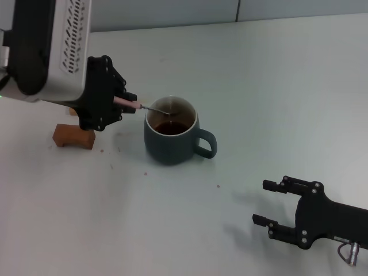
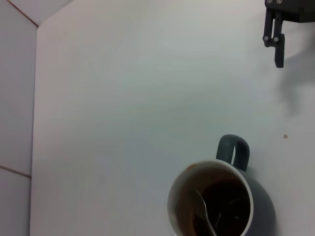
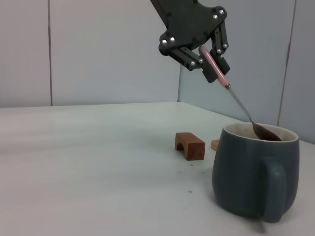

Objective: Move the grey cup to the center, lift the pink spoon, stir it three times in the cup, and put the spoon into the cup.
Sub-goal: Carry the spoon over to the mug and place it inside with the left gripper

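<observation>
The grey cup (image 1: pixel 171 140) stands near the table's middle with dark liquid in it and its handle toward my right. It also shows in the left wrist view (image 2: pixel 211 201) and the right wrist view (image 3: pixel 256 169). My left gripper (image 1: pixel 122 102) is shut on the pink spoon (image 1: pixel 129 103) by its handle, just left of the cup. The spoon slants down, its silver bowl inside the cup near the rim (image 3: pixel 263 131), above the liquid (image 2: pixel 202 209). My right gripper (image 1: pixel 270 202) is open and empty, low at the front right.
A brown arch-shaped block (image 1: pixel 73 136) lies left of the cup under my left arm, seen also in the right wrist view (image 3: pixel 190 145). A smaller tan piece (image 1: pixel 72 111) lies behind it. A few crumbs dot the table.
</observation>
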